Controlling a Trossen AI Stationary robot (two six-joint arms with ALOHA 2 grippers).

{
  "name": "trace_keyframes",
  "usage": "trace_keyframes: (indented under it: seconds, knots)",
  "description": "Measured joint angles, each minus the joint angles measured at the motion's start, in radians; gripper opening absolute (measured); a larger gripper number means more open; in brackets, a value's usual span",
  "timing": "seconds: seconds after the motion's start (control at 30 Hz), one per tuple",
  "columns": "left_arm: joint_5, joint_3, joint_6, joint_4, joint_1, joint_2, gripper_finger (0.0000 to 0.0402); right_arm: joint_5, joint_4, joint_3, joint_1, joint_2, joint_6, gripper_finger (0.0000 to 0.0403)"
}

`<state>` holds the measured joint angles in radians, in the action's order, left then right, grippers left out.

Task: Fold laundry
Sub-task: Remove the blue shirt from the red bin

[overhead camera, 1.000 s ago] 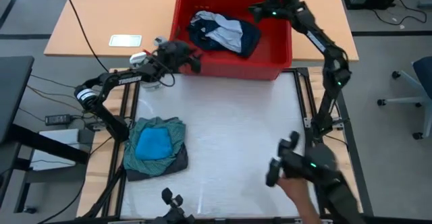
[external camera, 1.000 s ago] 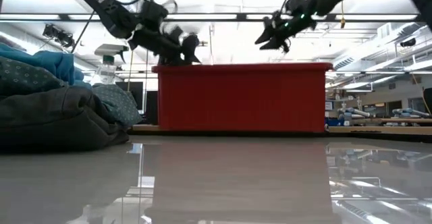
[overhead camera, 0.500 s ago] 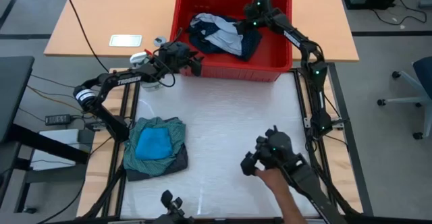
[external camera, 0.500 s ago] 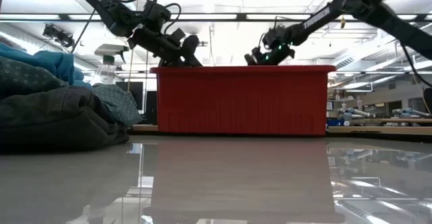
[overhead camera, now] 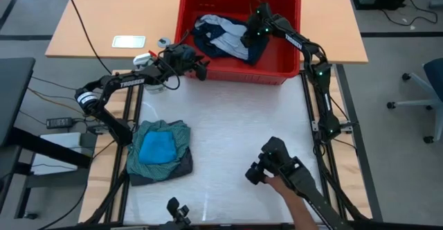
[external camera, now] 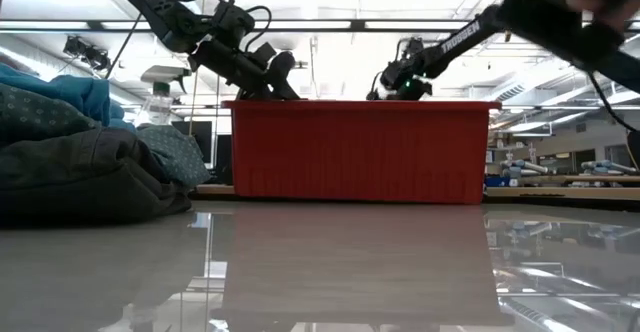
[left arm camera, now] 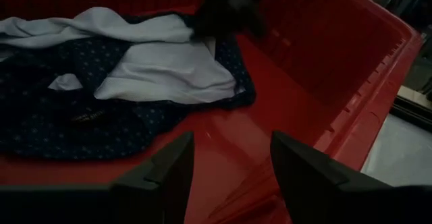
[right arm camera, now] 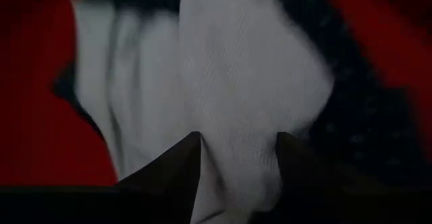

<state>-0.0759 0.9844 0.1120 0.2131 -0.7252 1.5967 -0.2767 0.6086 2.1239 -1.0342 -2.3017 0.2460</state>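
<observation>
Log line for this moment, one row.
phase: reach into bin | right gripper: open, over whitish piece | left gripper: open, at bin rim | folded pile: on table

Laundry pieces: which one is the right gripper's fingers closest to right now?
The whitish piece in the red bin, lying on the navy dotted piece. The right gripper hangs open just above it; the teal shirt and bright blue piece sit stacked far across the table.
</observation>
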Motion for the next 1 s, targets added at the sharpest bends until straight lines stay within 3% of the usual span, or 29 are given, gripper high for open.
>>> trace_keyframes:
  seconds: [0.2, 0.4, 0.57, 0.7, 1.0]
  knots:
    - [0.003, 0.000, 0.014, 0.005, 0.001, 0.000, 0.0198, 0.025, -0.011, 0.001, -0.002, -0.067, 0.020, 0.0173]
    - [0.012, -0.008, 0.010, 0.087, -0.003, 0.004, 0.0198, 0.060, -0.005, -0.003, -0.009, -0.063, 0.051, 0.0020]
    - [0.002, -0.012, -0.045, 0.197, -0.028, -0.009, 0.0198, 0.094, 0.021, 0.037, -0.009, -0.010, -0.007, 0.0011]
    - [0.003, -0.013, -0.055, 0.272, -0.055, -0.014, 0.0198, 0.136, 0.017, 0.105, 0.014, 0.125, -0.006, 0.0011]
    - [-0.003, -0.011, -0.083, 0.295, -0.074, -0.016, 0.0198, 0.075, 0.043, 0.191, 0.085, 0.416, -0.014, 0.0010]
